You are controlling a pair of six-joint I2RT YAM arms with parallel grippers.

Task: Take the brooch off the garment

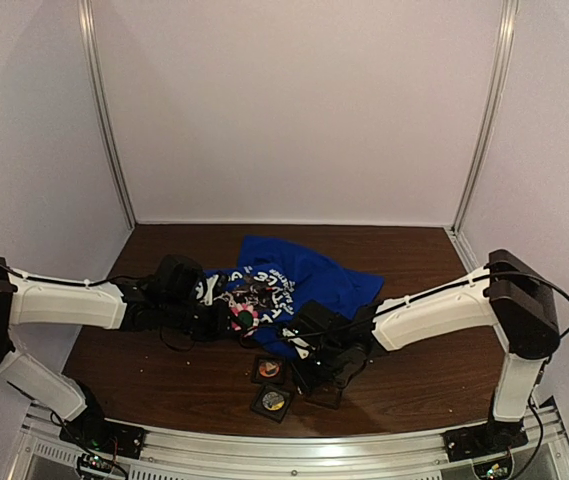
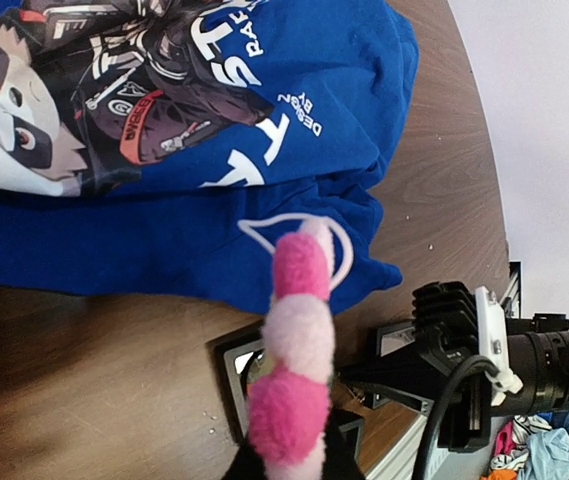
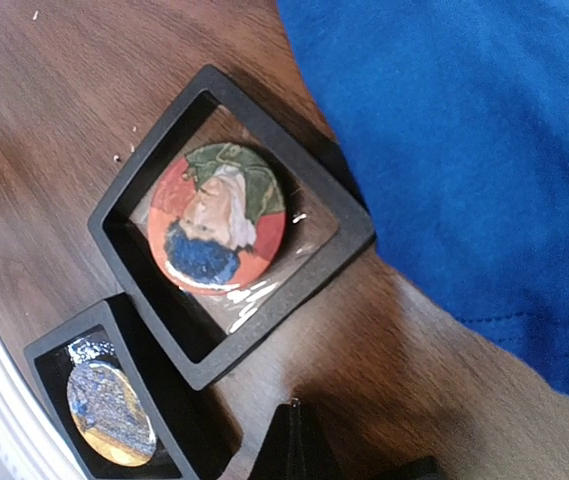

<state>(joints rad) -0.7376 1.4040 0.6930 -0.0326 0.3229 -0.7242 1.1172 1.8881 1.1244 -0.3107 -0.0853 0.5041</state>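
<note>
The garment [image 1: 304, 275] is a royal-blue T-shirt with white lettering and a dark print, crumpled at the table's middle. It also shows in the left wrist view [image 2: 214, 230] and the right wrist view [image 3: 484, 150]. My left gripper [image 1: 229, 318] [image 2: 284, 465] is shut on a fuzzy pink and pale-pink brooch [image 2: 297, 350] [image 1: 245, 318]. The brooch's far tip carries a thin white loop [image 2: 264, 238] that lies over the shirt's near edge. I cannot tell whether it is still fastened to the cloth. My right gripper [image 1: 309, 372] [image 3: 292, 415] is shut and empty, low over bare wood just beside the shirt's edge.
Two black square frames hold round badges: a red, green and blue one [image 1: 268, 369] [image 3: 219, 228] and a grey-gold one [image 1: 274, 401] [image 3: 109, 410]. They sit near the front edge, next to my right gripper. The right arm's wrist [image 2: 464, 340] is close to the brooch.
</note>
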